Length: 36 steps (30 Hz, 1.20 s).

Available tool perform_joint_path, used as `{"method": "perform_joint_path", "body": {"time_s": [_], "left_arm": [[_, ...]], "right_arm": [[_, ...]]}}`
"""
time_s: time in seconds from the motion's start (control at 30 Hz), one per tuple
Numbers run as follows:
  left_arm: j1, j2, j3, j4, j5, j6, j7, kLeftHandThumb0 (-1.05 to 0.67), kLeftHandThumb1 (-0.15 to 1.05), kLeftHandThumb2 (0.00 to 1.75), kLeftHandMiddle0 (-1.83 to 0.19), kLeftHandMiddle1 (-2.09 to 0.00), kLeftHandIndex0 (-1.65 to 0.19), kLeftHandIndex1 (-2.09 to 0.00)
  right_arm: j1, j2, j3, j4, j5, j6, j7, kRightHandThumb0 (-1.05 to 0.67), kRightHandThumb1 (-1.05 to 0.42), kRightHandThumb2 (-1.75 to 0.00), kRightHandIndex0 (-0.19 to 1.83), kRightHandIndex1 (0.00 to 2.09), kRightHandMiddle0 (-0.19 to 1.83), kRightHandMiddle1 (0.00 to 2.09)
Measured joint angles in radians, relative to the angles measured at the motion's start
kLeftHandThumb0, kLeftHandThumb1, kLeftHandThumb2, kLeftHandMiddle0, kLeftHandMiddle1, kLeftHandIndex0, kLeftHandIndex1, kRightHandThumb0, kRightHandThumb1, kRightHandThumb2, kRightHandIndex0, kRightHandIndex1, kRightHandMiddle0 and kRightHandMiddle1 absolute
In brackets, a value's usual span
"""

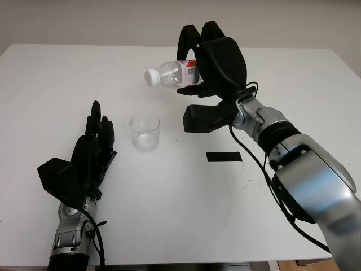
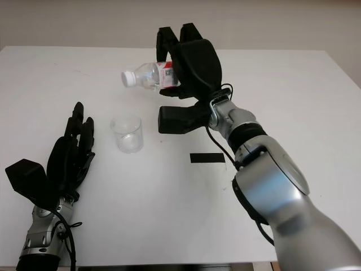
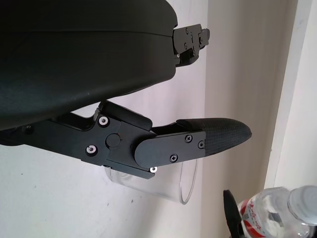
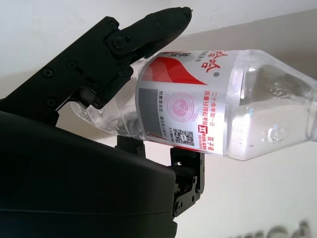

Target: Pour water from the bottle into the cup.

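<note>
**Bottle tipped over cup, cap on**

Right hand (image 1: 211,59) fingers (image 4: 148,27) clamp the bottle (image 1: 172,73) top centre, lying sideways, white cap (image 1: 152,77) pointing left. Cup (image 1: 144,133) upright on the worktop (image 1: 45,73), below the cap. Left hand (image 1: 84,161) open, lower left. Black strip (image 1: 224,157) right of the cup.

A bare robot test bench, most likely a lab.

You are looking at a plain white table (image 1: 169,226) pushed up against a pale wall (image 1: 113,22), with a strip of wood-toned floor past its near right corner. A single strip of black tape (image 1: 224,157) is stuck near the table's middle. Nothing domestic or decorative stands on it: just a clear cup (image 1: 144,133), a small water bottle (image 1: 172,74) and the robot's own arms.
</note>
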Motion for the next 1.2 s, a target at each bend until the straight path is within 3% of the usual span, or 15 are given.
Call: {"method": "perform_joint_path", "body": {"time_s": [0.2, 0.47, 0.63, 0.83, 1.03, 1.2], "left_arm": [[0.010, 0.001, 0.000, -0.021, -0.007, 0.024, -0.015, -0.75, 1.05, 0.56, 0.16, -0.05, 0.17, -0.05], [0.017, 0.000, 0.000, -0.031, -0.013, 0.030, -0.024, -0.75, 1.05, 0.56, 0.17, -0.05, 0.17, -0.05], [0.020, -0.001, -0.001, -0.036, -0.013, 0.037, -0.026, -0.75, 1.05, 0.57, 0.17, -0.05, 0.17, -0.05], [0.024, -0.002, -0.002, -0.043, -0.013, 0.042, -0.028, -0.75, 1.05, 0.57, 0.18, -0.05, 0.18, -0.05], [0.030, -0.007, -0.002, -0.050, -0.017, 0.049, -0.029, -0.75, 1.05, 0.57, 0.18, -0.05, 0.19, -0.05], [0.035, -0.008, -0.005, -0.052, -0.017, 0.049, -0.030, -0.76, 1.05, 0.58, 0.19, -0.05, 0.19, -0.04]], "right_arm": [[0.109, 0.025, -0.184, -0.045, 0.234, -0.066, 0.197, -0.46, -1.05, -0.46, 1.28, 2.09, 0.75, 2.09], [0.228, 0.087, -0.411, -0.163, 0.531, -0.014, 0.508, -0.42, -1.05, -0.48, 1.17, 2.09, 0.75, 2.09], [0.297, 0.108, -0.492, -0.287, 0.634, 0.093, 0.622, -0.41, -1.05, -0.49, 1.16, 2.09, 0.78, 2.09], [0.448, 0.123, -0.532, -0.556, 0.715, 0.274, 0.733, -0.39, -1.05, -0.51, 1.23, 2.09, 0.75, 2.09], [0.598, 0.120, -0.538, -0.868, 0.715, 0.516, 0.767, -0.43, -1.05, -0.47, 1.25, 2.09, 0.79, 2.09], [0.693, 0.097, -0.537, -1.056, 0.693, 0.645, 0.793, -0.42, -1.05, -0.47, 1.29, 2.09, 0.84, 2.09]]}}
